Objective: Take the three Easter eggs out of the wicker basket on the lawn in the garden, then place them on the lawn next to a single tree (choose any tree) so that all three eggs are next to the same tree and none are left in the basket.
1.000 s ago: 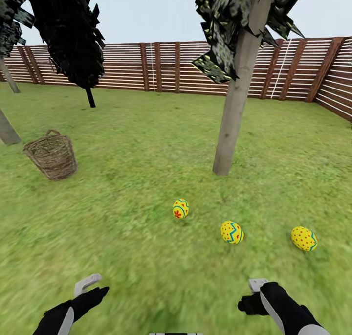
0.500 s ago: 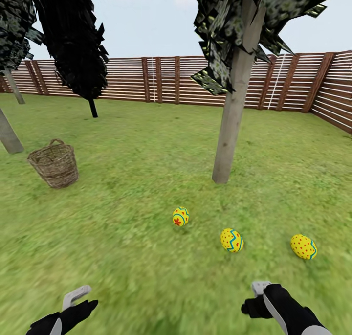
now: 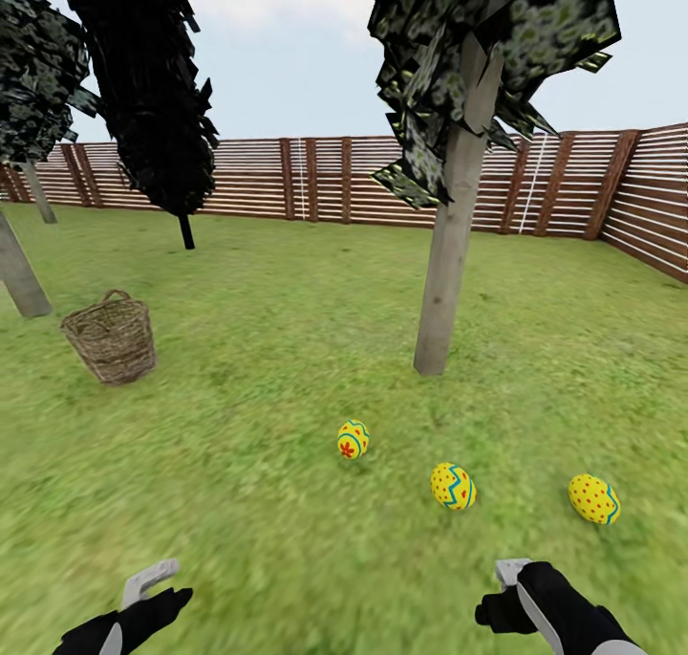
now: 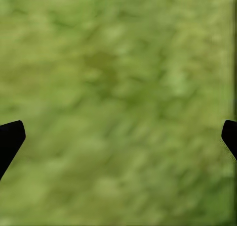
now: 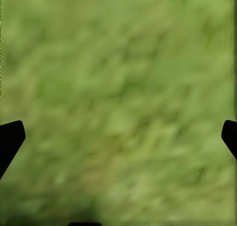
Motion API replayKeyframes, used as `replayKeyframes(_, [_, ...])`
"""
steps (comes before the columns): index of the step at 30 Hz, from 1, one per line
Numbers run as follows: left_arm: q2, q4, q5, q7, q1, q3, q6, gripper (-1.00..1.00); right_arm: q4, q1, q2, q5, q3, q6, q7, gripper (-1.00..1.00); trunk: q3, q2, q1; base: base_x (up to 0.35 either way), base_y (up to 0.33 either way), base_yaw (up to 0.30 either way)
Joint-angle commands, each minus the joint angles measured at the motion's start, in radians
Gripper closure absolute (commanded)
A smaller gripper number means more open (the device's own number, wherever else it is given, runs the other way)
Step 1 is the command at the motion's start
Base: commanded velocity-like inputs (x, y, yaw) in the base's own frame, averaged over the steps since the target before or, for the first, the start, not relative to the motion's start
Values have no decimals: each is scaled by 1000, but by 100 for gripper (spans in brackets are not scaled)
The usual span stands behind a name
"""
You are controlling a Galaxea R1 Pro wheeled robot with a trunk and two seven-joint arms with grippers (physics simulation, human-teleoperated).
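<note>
In the head view, three Easter eggs lie on the lawn (image 3: 287, 349) in front of the pale-trunked tree (image 3: 441, 282): the red-flower egg (image 3: 353, 439) at the trunk base's 7 o'clock, the zigzag egg (image 3: 453, 486) at its 6 o'clock, the spotted egg (image 3: 593, 498) at its 4 o'clock, all apart from one another. The wicker basket (image 3: 111, 338) stands upright well off at the tree's 9 o'clock, its inside hidden. A black tree (image 3: 153, 91) rises before the slat fence (image 3: 315, 179). The left gripper (image 3: 143, 586) and right gripper (image 3: 506, 578) hover low over grass.

In the left wrist view, its fingertips (image 4: 10, 139) are spread wide, nothing between them but blurred lawn.

In the right wrist view, the fingertips (image 5: 10, 139) likewise stand wide apart, empty, over grass.
</note>
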Motion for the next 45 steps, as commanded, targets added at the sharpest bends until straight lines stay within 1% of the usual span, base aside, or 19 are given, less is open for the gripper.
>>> replayKeyframes(1, [-1, -1, 7, -3, 0, 3, 8, -100, 0, 0, -2, -10, 8, 5, -3, -100, 3, 0, -1, 0, 0, 0])
replayKeyframes(10, [-3, 1, 6, -3, 0, 1, 8, -100, 4, 0, 0, -8, 9, 4, -5, -100, 31, 63, -35, 0, 0, 0])
replayKeyframes(14, [-4, 2, 6, -3, 0, 1, 7, -100, 23, 0, 2, -6, 9, 3, -7, -100, 44, 91, -50, 0, 0, 0])
replayKeyframes(15, [-4, 2, 6, -3, 0, 1, 7, -100, 25, -1, 3, -3, 9, 3, -7, -100, 47, 98, -54, 0, 0, 0])
replayKeyframes(19, [-4, 2, 6, -3, 0, 1, 7, -100, 27, -1, 9, 46, 9, 2, -7, -100, 59, 126, -70, 0, 0, 0])
replayKeyframes(23, [-4, 2, 6, -3, 0, 1, 7, -100, 28, 0, 10, 62, 9, 2, -7, -100, 72, 154, -85, 0, 0, 0])
replayKeyframes(27, [-7, 3, 8, -2, 0, 2, 8, -100, 28, 0, 11, 65, 9, 2, -7, -100, 84, 182, -100, 0, 0, 0])
replayKeyframes(29, [-13, 19, 7, -2, 0, 1, 7, -100, 29, 0, 11, 65, 9, 2, -6, -100, 91, 196, -108, 0, 0, 0])
replayKeyframes(33, [-16, 37, 6, -1, 0, 0, 7, -100, 29, 0, 9, 65, 9, 2, -6, -100, 103, 224, -123, 0, 0, 0])
replayKeyframes(45, [-23, 41, 4, 0, 0, -1, 7, -100, 29, 0, 9, 65, 9, 4, -4, -100, 141, 308, -169, 0, 0, 0])
